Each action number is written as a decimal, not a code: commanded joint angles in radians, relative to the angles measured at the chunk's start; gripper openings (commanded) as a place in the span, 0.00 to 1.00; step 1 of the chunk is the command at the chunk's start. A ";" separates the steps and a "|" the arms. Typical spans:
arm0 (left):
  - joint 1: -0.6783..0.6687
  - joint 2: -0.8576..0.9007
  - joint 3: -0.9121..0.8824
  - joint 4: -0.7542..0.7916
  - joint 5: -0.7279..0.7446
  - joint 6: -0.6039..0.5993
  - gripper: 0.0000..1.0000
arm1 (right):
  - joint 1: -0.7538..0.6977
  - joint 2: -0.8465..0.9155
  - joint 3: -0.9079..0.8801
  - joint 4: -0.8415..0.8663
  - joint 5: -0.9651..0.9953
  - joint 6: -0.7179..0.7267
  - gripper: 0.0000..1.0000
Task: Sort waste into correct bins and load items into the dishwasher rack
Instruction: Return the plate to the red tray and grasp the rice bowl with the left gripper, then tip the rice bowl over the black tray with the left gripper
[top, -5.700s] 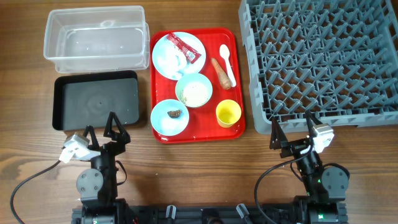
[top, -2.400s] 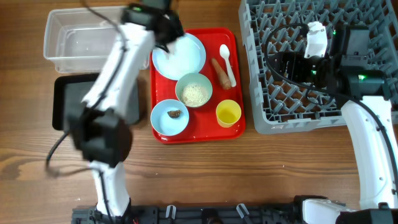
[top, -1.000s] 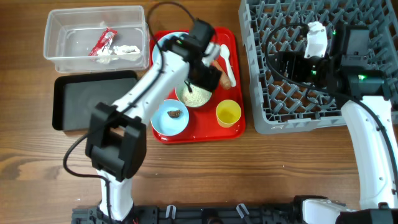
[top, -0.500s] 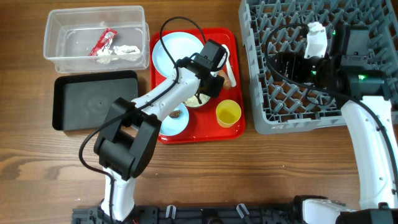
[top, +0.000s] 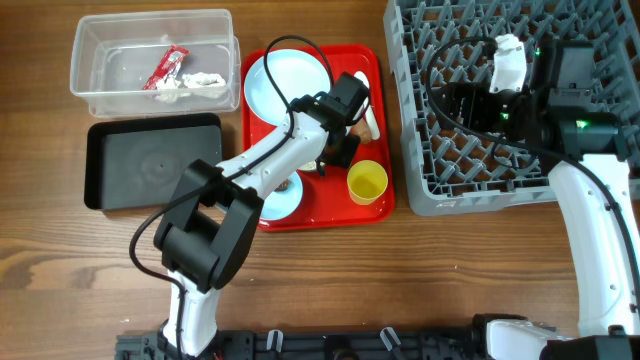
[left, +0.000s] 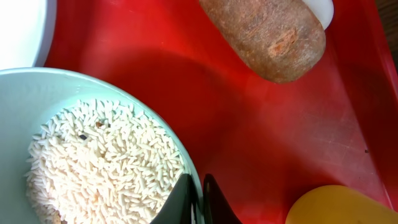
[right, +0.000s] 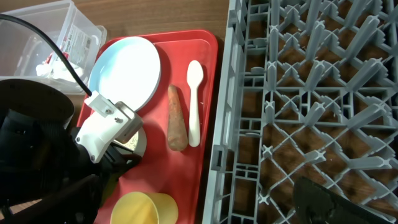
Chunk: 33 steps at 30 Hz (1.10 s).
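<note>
- A pale blue round bowl (left: 43, 93) heaped with white rice grains (left: 99, 162) sits mid-way along the red plastic tray (left: 249, 137). The left gripper (left: 198, 199) has its jaws pinching the bowl's right rim, one finger inside and one outside.
- Just beside the bowl are a small yellow cup (left: 342, 205) and an orange-brown carrot-like stick (left: 267, 37). A white plastic spoon (right: 194, 102) lies alongside the stick, and a light blue round plate (right: 124, 68) lies empty at the tray's far end.
- A second pale blue bowl (top: 288, 198) sits at the tray's near end, partly hidden under the left arm.
- A red snack wrapper (top: 165, 68) and a crumpled white tissue (top: 200, 82) lie in the clear rectangular plastic tub (top: 100, 95). The shallow black rectangular tray (top: 150, 160) next to it holds nothing.
- The right gripper (top: 448, 100) hangs over the large grey lattice dishwasher rack (top: 600, 40), which holds nothing on the wooden worktop (top: 400, 280). Its jaws are spread.
- The step in hand appears to be emptying the rice. The next move calls for lifting the bowl level, clear of cup and stick. It then goes left, probably to the black tray, to be tipped out before going to the rack.
</note>
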 joint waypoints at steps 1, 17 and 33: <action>0.000 -0.068 0.008 -0.004 0.090 -0.003 0.04 | 0.003 0.006 0.018 0.018 0.004 0.002 0.99; 0.822 -0.397 -0.198 -0.249 0.661 0.023 0.04 | 0.003 0.006 0.018 0.083 0.003 0.004 1.00; 1.261 -0.326 -0.322 -0.084 1.463 -0.017 0.04 | 0.003 0.006 0.018 0.089 0.004 0.029 1.00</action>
